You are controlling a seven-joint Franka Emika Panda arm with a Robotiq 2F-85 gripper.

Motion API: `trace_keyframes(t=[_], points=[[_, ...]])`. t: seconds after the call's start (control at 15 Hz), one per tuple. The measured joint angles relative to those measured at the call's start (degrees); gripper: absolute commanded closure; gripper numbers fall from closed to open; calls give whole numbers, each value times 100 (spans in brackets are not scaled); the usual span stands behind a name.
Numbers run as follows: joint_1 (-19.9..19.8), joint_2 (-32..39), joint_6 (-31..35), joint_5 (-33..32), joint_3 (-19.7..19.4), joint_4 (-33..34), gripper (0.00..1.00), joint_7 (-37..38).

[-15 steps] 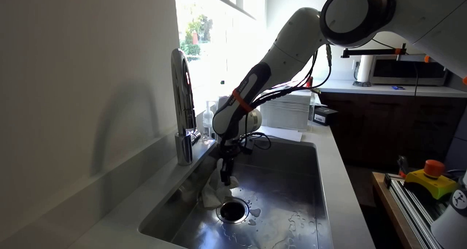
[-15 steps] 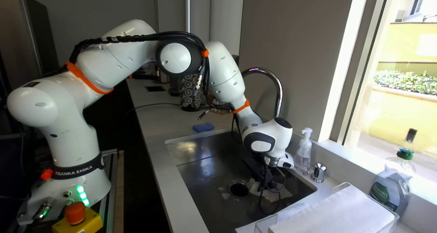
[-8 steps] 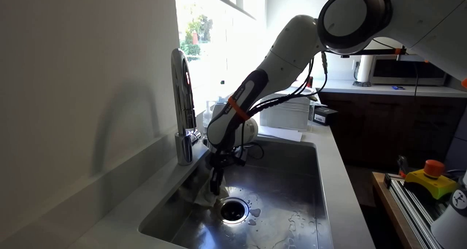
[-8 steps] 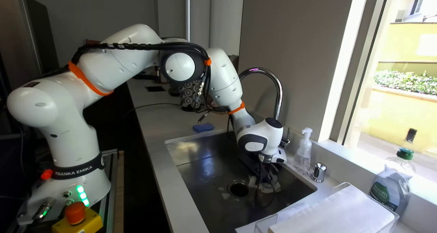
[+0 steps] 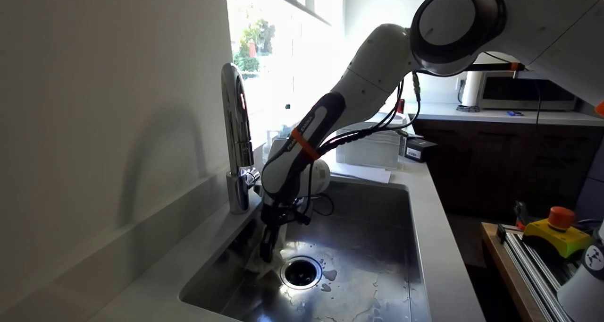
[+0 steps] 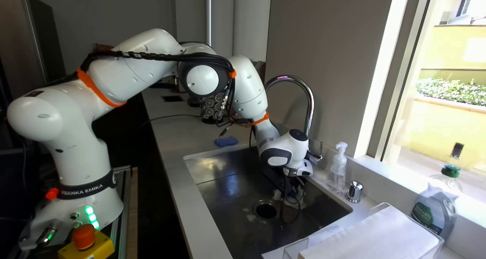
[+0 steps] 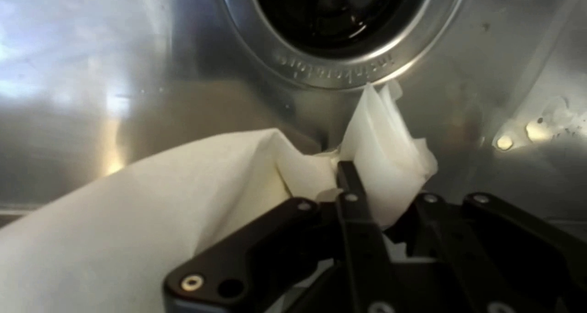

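The claw (image 5: pixel 267 256) points down inside the steel sink (image 5: pixel 368 246), its fingers closed tightly on a gathered fold of a white towel (image 7: pixel 137 221); whether that is paper or fabric I cannot tell. Only the towel seems to be between the jaws. A limp sheet offers little to grab, so the bunched pinch is probably what keeps it from slipping out. The arm (image 6: pixel 201 80) presumably bends so low over the edge because the towel is deep in the basin. The soap pump (image 6: pixel 337 169), at two o'clock from the claw in an exterior view, likely stands where it is to be handy to the faucet (image 5: pixel 236 138), and the blue sponge (image 6: pixel 226 141), between ten and eleven there, is perhaps parked on the counter (image 6: pixel 171 133) to dry. As for the towel itself, the wrist view shows a short layered tuft poking past the fingertips toward twelve o'clock, while the wide remainder spreads from the grip toward eight and nine; how much of it hangs and how much rests on metal is unclear. Just past the tuft's tip, the drain ring (image 7: pixel 339 72) sits between eleven and twelve from the claw, and wet spots (image 7: pixel 539 130) show between two and three.
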Motion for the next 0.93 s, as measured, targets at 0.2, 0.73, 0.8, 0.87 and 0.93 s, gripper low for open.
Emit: trace_keyframes(t=[0.2,0.73,0.8,0.87,0.93], points=[[-14,66,384,-26,26,-34,98,-66],[-280,93,1247,-370,7,-169,98,-82],[-319,92,1330,-440,1,-189,98,-82],[-354,92,1397,-510,-12,-206,98,-78],[-385,90,1460,-573,-33,-220,98,-73]])
